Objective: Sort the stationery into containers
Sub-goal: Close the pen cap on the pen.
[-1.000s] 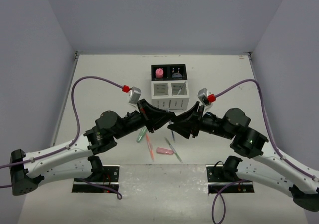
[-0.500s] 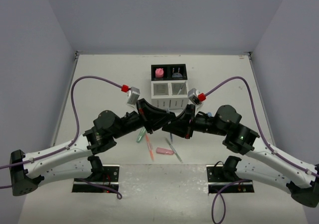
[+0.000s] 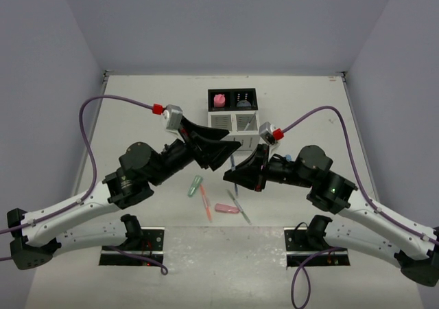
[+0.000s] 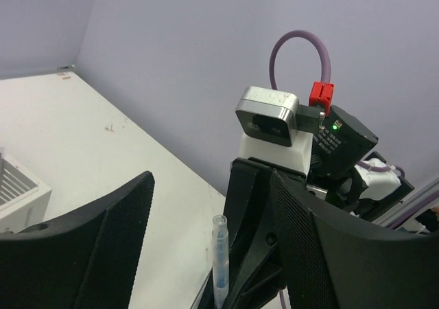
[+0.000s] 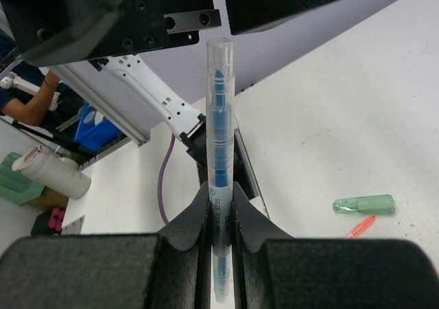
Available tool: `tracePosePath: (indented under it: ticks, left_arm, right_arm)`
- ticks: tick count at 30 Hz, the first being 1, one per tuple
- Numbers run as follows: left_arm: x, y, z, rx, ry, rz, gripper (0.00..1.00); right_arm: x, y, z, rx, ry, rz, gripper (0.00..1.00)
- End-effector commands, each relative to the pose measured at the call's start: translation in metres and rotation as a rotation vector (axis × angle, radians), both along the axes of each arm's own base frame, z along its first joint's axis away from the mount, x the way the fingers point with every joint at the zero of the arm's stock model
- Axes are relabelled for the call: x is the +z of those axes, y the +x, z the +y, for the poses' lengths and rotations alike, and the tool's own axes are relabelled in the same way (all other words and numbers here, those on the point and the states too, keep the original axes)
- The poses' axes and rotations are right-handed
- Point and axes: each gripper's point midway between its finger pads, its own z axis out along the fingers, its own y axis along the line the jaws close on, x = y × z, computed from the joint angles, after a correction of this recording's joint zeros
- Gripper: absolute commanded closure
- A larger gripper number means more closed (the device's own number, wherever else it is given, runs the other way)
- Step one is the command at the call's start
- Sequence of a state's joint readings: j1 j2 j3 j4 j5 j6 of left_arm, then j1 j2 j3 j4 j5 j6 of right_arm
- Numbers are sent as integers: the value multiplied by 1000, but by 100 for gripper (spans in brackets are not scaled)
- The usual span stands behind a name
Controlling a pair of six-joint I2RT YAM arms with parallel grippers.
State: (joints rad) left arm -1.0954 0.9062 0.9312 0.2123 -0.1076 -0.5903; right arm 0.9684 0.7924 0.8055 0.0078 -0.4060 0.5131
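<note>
Partly hidden, the blue pen (image 5: 219, 117) stands pinched in the right hand (image 5: 219, 209); the left hand (image 4: 209, 185) is spread.

The top view looks down from above and behind both arm bases onto the whole table (image 3: 137, 110). The left wrist view faces the right arm (image 4: 329, 137) at close range. The right wrist view faces the left arm (image 5: 103, 14), closer still. All three share the blue pen (image 5: 219, 151).

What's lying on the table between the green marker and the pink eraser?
A thin orange pen, between the green marker and the pink eraser; the top view shows it.
</note>
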Motion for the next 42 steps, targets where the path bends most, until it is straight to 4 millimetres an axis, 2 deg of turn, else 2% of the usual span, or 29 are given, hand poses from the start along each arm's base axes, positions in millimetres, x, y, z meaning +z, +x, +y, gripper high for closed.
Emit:
tracePosePath:
  ticks: [1,3,5,9,17,25,33,37,42]
  left_arm:
    - [-2,6,4,39,37,-5,41]
    - [-6,3,1,18,36,-2,52]
    - [-5,-2,-1,-14,25,-10,55]
    - [0,-12,-4,-68,3,-23,75]
    - [-7,-16,-9,-102,12,-11,97]
    - [-22,-21,-17,-145,34,16,100]
    - [-48,-21,-24,-168,73,69,100]
    - [-59,-19,-24,-157,83,88,100]
    - [-52,-22,-19,-159,75,65,100]
  right_arm:
    - [9,2,0,-8,16,-28,100]
    - [11,3,0,-14,13,-33,100]
    - [12,5,0,-23,12,-36,100]
    - [10,7,0,-32,-5,-29,100]
    - [19,10,-1,-45,-5,-44,100]
    - [34,21,-5,-106,-7,-83,100]
    - [70,31,-8,-161,2,-159,100]
    - [73,34,-6,-162,1,-168,100]
    - [61,38,-5,-182,-16,-154,100]
